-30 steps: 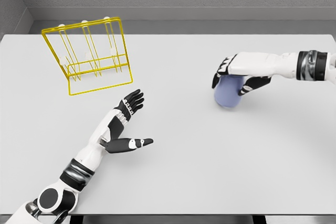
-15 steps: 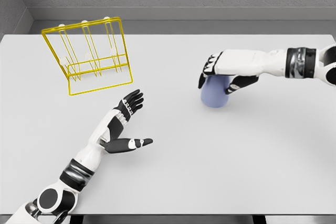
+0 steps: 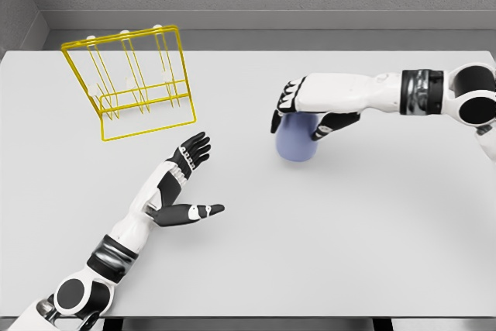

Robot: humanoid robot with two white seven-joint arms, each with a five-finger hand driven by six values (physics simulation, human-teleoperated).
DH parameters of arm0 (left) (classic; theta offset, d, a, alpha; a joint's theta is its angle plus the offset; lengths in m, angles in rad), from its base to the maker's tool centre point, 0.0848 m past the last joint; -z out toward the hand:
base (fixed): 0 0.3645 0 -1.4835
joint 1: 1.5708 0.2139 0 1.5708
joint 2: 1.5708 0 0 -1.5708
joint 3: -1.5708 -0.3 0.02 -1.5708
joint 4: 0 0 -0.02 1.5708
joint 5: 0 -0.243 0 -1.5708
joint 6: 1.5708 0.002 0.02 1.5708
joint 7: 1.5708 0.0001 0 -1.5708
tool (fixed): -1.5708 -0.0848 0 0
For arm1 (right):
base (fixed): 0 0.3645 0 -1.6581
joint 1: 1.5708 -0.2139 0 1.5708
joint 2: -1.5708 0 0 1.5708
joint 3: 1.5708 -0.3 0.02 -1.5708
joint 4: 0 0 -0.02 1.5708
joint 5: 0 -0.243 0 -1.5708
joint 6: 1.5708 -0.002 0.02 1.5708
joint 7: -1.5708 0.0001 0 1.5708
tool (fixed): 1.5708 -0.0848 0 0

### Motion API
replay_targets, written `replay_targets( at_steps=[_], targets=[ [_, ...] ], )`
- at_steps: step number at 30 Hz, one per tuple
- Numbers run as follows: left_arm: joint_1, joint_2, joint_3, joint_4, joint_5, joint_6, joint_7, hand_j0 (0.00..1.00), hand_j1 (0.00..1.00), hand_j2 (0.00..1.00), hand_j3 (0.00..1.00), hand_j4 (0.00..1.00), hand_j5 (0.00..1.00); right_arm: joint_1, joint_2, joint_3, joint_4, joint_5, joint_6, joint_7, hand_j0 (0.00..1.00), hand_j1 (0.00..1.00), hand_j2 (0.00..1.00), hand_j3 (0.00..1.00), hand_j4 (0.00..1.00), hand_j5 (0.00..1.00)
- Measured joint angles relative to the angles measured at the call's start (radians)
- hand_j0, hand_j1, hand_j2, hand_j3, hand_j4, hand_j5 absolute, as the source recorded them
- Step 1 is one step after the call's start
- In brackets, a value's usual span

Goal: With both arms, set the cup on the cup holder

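Now | right hand (image 3: 304,111) grips cup (image 3: 296,142) | left hand (image 3: 183,184) spread

Both arms are glossy white shells with dark grey ribbed bands and black joint discs near the elbow. The left hand (image 3: 180,184) has a white back, black fingers and small white knuckle marks; the right hand (image 3: 304,110) matches, white on top, black fingers beneath
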Motion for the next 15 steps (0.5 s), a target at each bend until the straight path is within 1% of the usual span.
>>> replay_targets(
  at_steps=[15],
  targets=[
    [0.006, 0.000, 0.002, 0.000, 0.000, -0.001, 0.001, 1.00, 1.00, 1.00, 1.00, 1.00, 1.00, -0.003, 0.057, 0.001, -0.031, 0.003, 0.000, 0.000, 0.62, 0.62, 0.62, 0.62, 0.62, 0.62]
  ],
)
